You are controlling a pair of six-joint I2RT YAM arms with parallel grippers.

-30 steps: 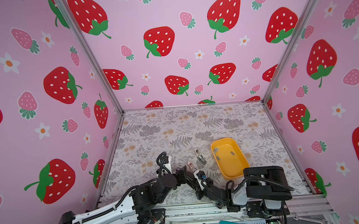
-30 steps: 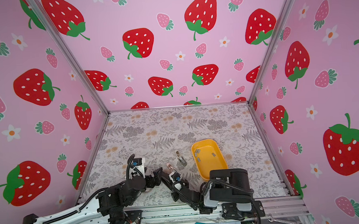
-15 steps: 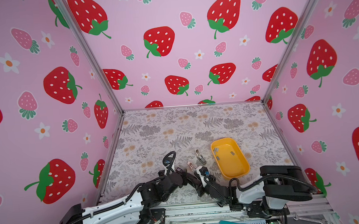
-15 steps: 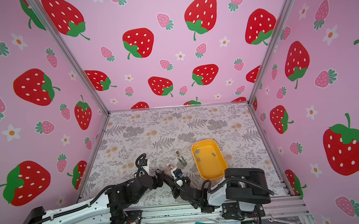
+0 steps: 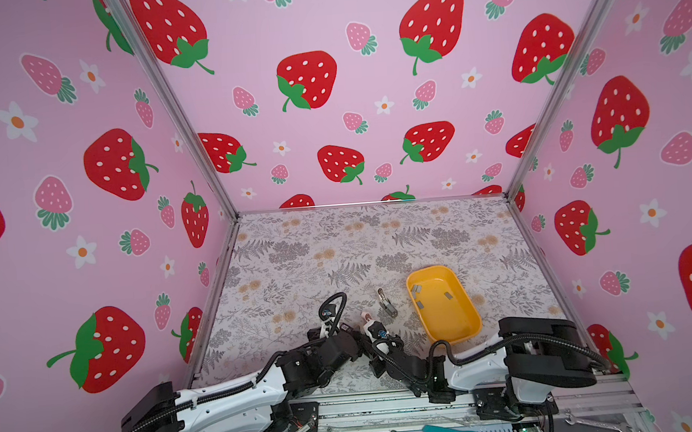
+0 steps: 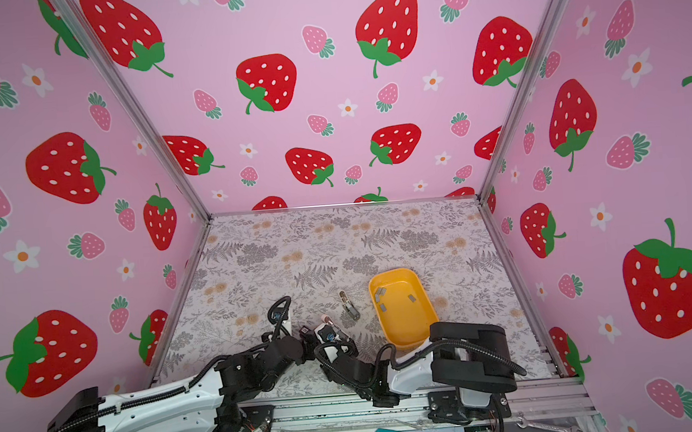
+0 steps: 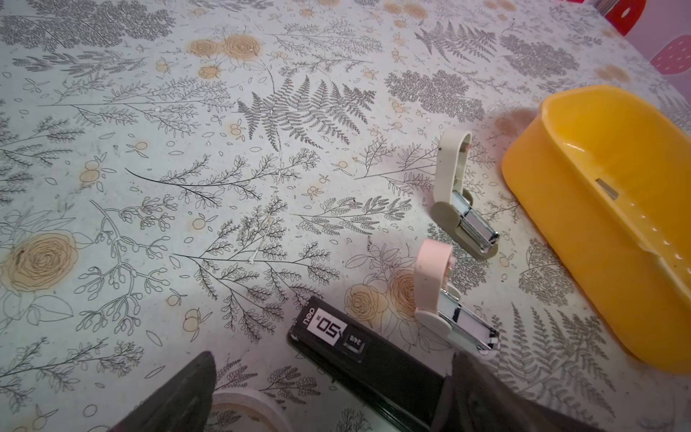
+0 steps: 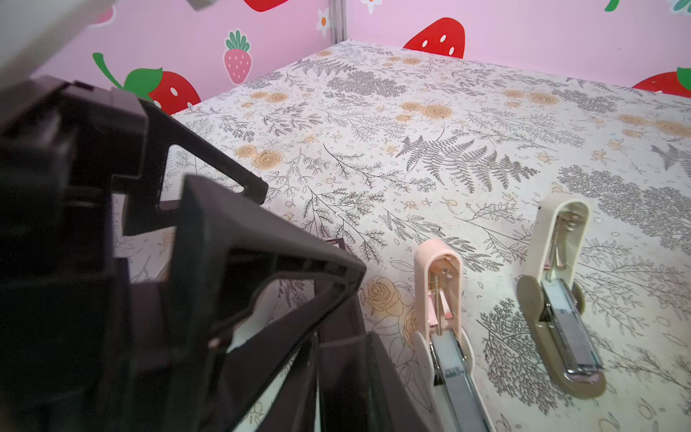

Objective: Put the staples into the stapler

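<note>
Grey metal staple strips (image 5: 416, 290) seen in yellow plastic tray (image 5: 443, 318); loading apparently not begun. Black rectangular stapler (image 7: 374, 366) is straddled by wide-open left gripper (image 8: 310, 230); right gripper (image 5: 372, 335): state cannot be told.

We read "50" on a white label (image 7: 329, 328) on the long black plastic stapler (image 7: 377, 368); beside it, smaller print begins "24/".

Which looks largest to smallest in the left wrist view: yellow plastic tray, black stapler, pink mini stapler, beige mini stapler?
Yellow plastic tray
black stapler
pink mini stapler and beige mini stapler unranked: alike, pink nearer
</note>
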